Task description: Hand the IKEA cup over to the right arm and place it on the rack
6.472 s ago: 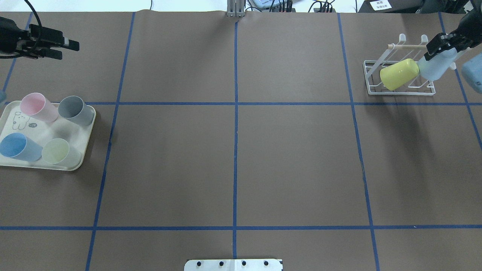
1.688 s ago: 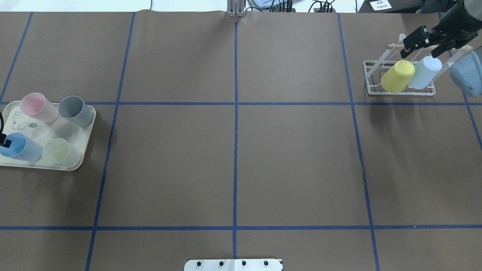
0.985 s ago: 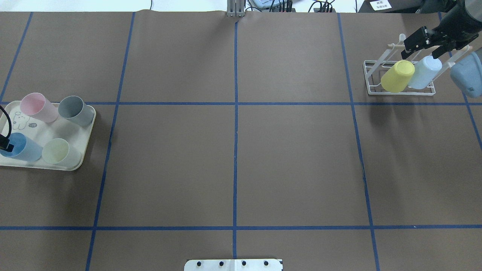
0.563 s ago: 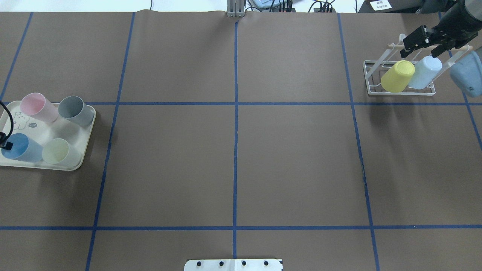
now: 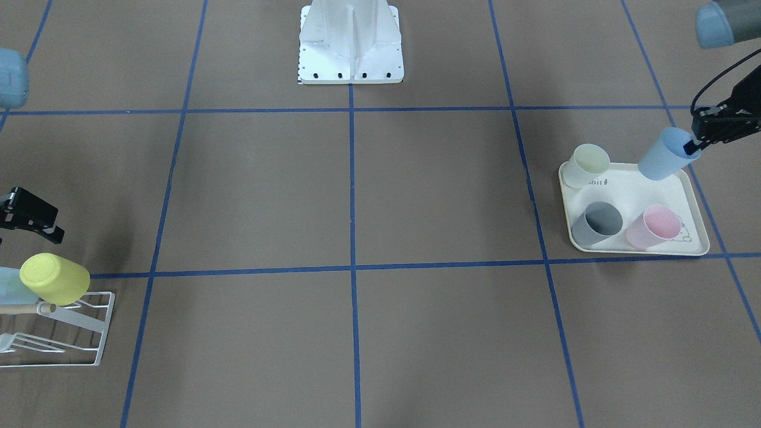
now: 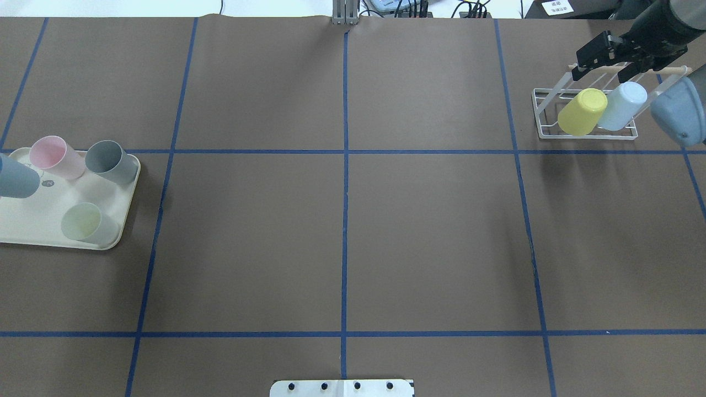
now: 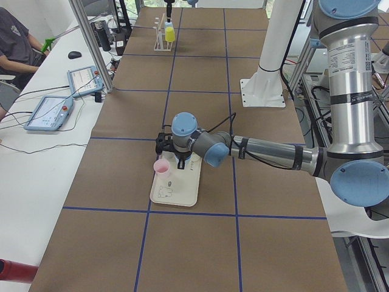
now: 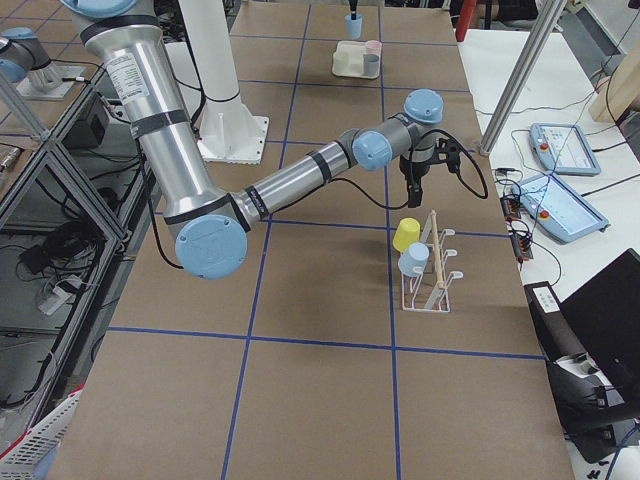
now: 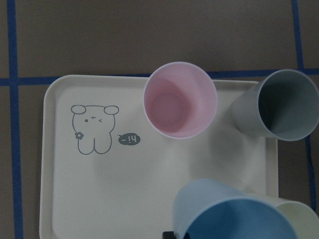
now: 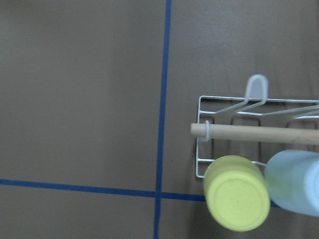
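Six cups in all. Three, the pink cup (image 6: 55, 157), grey cup (image 6: 110, 161) and pale green cup (image 6: 85, 222), stand upright on the one cream tray (image 6: 33, 231) at the overhead frame's left edge. The blue cup (image 5: 660, 157) hangs tilted over a tray corner, its rim pinched by the left pincer (image 5: 691, 144). The yellow cup (image 6: 582, 112) and pale blue cup (image 6: 623, 106) sit upturned on the single rack (image 6: 555, 105), upper right. The right pincer (image 6: 609, 62) hovers spread above it, holding nothing. The brown counter (image 6: 430, 237) lies between.
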Robot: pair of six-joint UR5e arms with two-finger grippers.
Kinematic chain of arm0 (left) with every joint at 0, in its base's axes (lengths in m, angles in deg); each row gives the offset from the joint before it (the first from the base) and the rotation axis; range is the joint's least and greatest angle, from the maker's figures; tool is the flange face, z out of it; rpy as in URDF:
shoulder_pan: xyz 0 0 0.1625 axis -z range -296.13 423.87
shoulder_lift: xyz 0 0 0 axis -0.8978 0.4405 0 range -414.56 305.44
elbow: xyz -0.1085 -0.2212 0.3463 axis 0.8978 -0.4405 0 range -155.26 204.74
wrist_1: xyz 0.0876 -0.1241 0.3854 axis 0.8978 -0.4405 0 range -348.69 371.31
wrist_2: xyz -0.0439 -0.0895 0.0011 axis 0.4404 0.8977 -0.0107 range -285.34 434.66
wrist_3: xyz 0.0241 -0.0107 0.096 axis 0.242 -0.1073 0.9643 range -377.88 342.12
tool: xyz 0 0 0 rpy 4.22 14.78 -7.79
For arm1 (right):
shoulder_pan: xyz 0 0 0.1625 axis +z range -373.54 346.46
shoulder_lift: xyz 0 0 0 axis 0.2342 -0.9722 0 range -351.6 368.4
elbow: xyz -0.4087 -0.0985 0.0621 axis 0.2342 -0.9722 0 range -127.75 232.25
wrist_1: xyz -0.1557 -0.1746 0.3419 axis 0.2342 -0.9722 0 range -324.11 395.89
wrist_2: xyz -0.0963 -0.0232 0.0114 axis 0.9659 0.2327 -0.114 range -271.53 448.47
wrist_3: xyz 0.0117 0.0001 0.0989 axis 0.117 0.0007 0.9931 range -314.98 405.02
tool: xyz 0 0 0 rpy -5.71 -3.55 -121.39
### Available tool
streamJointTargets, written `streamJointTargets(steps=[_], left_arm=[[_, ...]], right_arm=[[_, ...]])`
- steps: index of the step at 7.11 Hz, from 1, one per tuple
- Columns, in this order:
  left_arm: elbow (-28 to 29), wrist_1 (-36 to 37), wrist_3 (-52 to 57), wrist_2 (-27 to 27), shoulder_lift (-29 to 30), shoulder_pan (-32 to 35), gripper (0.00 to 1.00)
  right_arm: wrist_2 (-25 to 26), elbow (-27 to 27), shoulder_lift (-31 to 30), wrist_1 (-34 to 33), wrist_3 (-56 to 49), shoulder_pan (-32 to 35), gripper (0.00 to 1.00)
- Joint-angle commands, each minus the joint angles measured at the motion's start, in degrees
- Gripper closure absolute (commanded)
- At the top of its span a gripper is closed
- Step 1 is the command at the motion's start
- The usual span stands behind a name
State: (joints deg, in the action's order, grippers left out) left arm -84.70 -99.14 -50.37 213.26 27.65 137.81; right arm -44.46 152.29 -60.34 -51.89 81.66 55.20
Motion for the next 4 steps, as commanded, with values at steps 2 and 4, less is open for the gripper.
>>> streamJointTargets(steps=[2,4], left_arm=[[-3.42,0.86,-15.99,2.54,9.86,-0.98,1.00],[-1.32,0.85,-19.08,11.13,15.83,-3.01,1.00]], right_arm=[[-0.22,9.27,0.09,4.51,18.48,-5.54,0.01],[-1.19,9.39,-0.08,20.98,37.00,-10.09,0.01]])
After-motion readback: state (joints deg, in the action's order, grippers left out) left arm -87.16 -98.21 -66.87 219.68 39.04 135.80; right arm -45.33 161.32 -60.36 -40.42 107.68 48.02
